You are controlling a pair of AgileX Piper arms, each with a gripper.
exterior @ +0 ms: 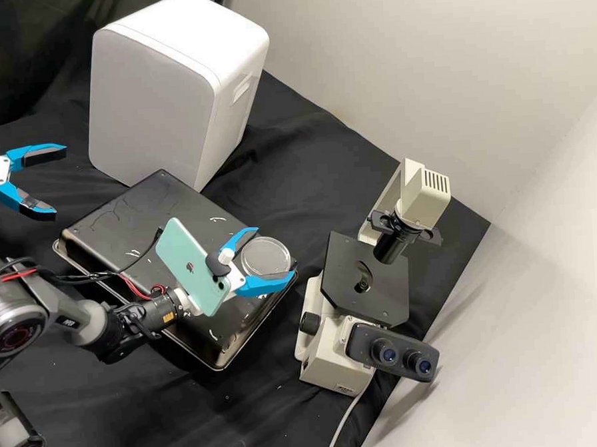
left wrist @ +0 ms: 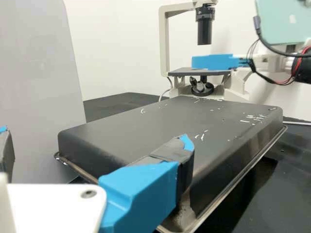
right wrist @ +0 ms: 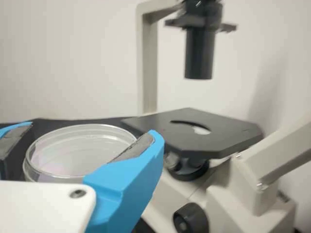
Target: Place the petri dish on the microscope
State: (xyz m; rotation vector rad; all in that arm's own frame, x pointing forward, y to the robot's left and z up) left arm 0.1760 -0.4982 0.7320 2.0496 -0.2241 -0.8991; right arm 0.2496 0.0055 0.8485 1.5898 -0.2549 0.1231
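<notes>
Clear round petri dish [exterior: 265,257] level between blue fingers [exterior: 265,283], beside white microscope [exterior: 325,355] standing upright, black stage [exterior: 372,283] level.

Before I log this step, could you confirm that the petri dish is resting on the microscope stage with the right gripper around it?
Not quite: the petri dish is not on the microscope stage but held in the air above the corner of the black tray beside it. The right gripper is indeed around it; the high view shows this.
</notes>
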